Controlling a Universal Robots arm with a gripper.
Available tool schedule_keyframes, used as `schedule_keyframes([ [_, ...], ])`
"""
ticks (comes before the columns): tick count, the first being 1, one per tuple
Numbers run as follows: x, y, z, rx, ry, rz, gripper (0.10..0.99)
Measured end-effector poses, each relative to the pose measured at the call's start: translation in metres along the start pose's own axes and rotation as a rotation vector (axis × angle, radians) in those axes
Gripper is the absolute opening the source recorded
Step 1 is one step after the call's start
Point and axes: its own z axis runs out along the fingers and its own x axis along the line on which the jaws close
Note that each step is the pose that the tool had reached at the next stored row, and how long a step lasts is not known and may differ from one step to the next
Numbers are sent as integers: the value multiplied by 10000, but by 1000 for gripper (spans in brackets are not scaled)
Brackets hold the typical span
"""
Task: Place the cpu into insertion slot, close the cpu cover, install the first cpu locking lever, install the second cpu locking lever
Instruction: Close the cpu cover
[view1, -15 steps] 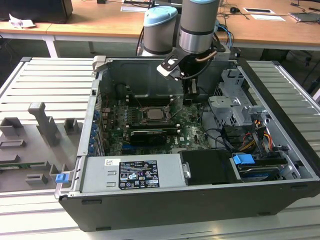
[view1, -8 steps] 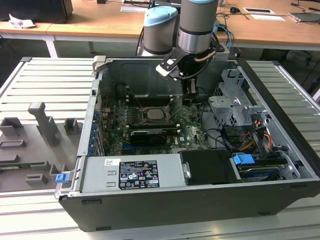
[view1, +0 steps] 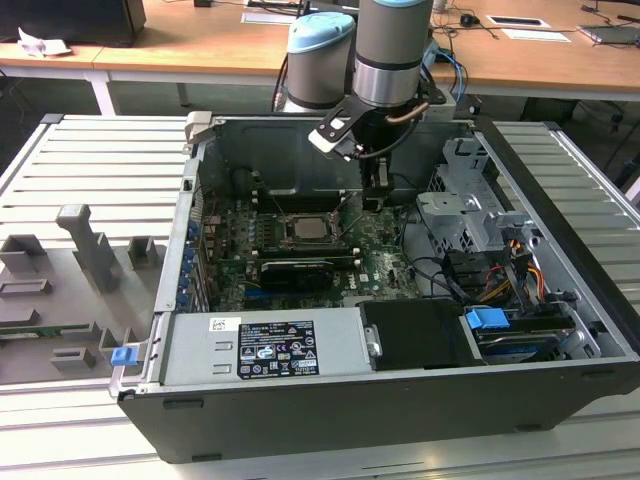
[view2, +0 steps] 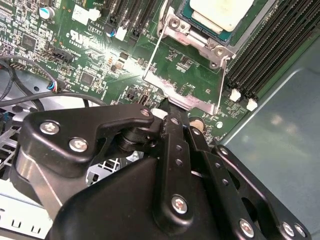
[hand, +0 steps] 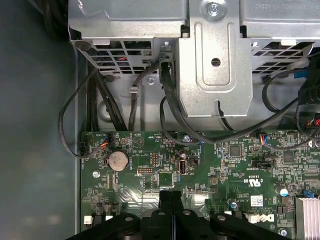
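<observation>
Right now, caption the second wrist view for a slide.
Shut pincer at edge of open cpu cover; cpu in the insertion slot.

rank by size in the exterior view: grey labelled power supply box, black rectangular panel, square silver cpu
1. grey labelled power supply box
2. black rectangular panel
3. square silver cpu, also farthest away

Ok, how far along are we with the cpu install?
Done: the cpu sits in the insertion slot. In hand: the cpu cover is open, swung off the slot, and the claw, fingers together, is at its free edge; whether it pinches it I cannot tell. Left: closing the cover and both lever steps.
</observation>
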Motion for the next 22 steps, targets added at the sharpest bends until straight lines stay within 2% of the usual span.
schedule_keyframes([
  [22,-1,-50,-2,0,0,1,106],
])
